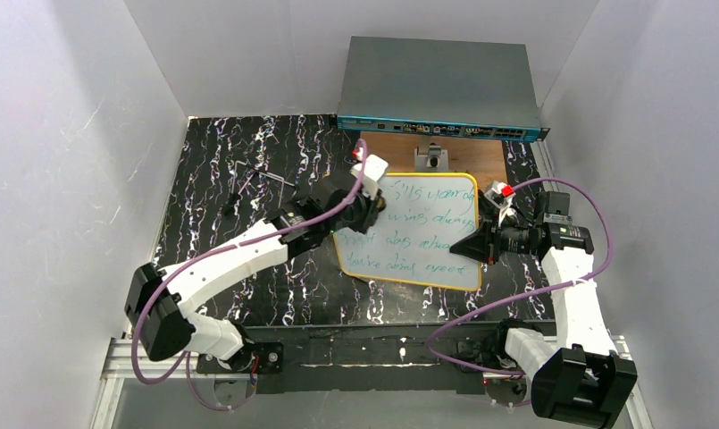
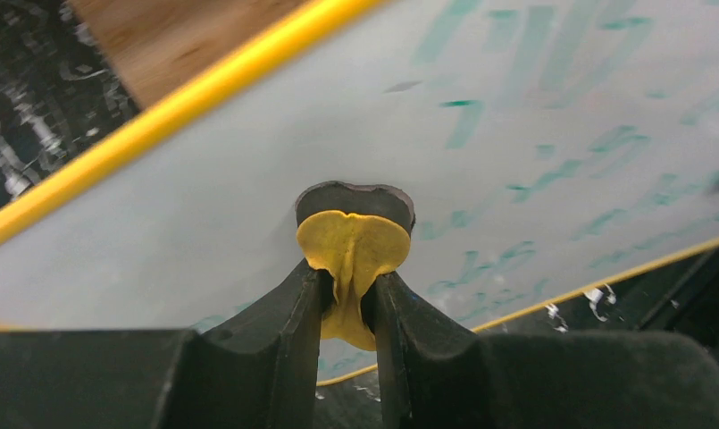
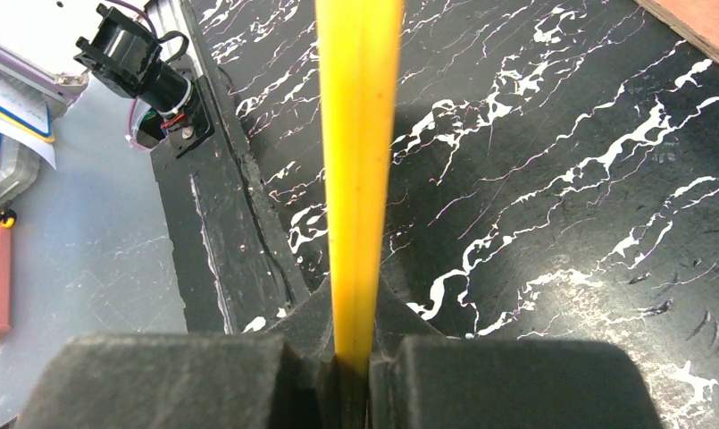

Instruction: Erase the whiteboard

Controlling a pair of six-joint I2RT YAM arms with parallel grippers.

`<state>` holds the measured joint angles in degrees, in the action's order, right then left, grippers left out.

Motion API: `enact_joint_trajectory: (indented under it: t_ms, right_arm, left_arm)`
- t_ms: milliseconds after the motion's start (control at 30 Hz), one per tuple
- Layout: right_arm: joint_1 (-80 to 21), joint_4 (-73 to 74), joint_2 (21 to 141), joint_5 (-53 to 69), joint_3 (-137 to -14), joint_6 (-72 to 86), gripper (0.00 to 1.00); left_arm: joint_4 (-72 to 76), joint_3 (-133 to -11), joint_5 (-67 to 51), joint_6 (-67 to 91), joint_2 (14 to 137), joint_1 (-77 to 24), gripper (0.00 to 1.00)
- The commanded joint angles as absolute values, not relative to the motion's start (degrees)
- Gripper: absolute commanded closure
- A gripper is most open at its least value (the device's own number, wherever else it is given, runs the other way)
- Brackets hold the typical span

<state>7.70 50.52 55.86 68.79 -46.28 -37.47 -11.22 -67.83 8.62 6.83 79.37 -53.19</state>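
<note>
Where: whiteboard (image 1: 427, 234) mid-table, far end over wooden board (image 1: 480, 152), green writing intact.
Handling: thin, stiff, light, slick. Probably slides under wiping, so hold by rim (image 3: 359, 134).
Grip: right gripper (image 3: 355, 335) clenched on rim. left gripper (image 2: 351, 288) pinches yellow eraser (image 2: 354, 241), seemingly touching whiteboard.

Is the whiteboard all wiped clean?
No, the whiteboard has lines of green-blue writing across most of its white face in the top view.
</note>
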Motion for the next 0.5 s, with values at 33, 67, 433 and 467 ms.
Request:
enact_joint_trajectory:
  t_ms: [33,67,433,467]
  right_arm:
    - [6.7,50.8,54.3,71.4,-46.9,-41.7,0.99]
    - [6.6,50.8,54.3,71.4,-46.9,-41.7,0.99]
    - [6.6,50.7,54.5,71.3,-46.8,-41.8,0.99]
    - [6.7,50.7,54.6,71.2,-46.8,-41.7,0.99]
  left_arm:
    - [-12.6,-64.6,12.7,9.1,74.3,-45.9,1.00]
    - [-12.7,-64.3,12.5,9.0,73.9,-45.6,1.00]
    - [-11.1,-67.7,4.6,6.8,77.2,-50.7,1.00]
    - [-10.9,-68.5,5.2,6.4,77.9,-52.1,1.00]
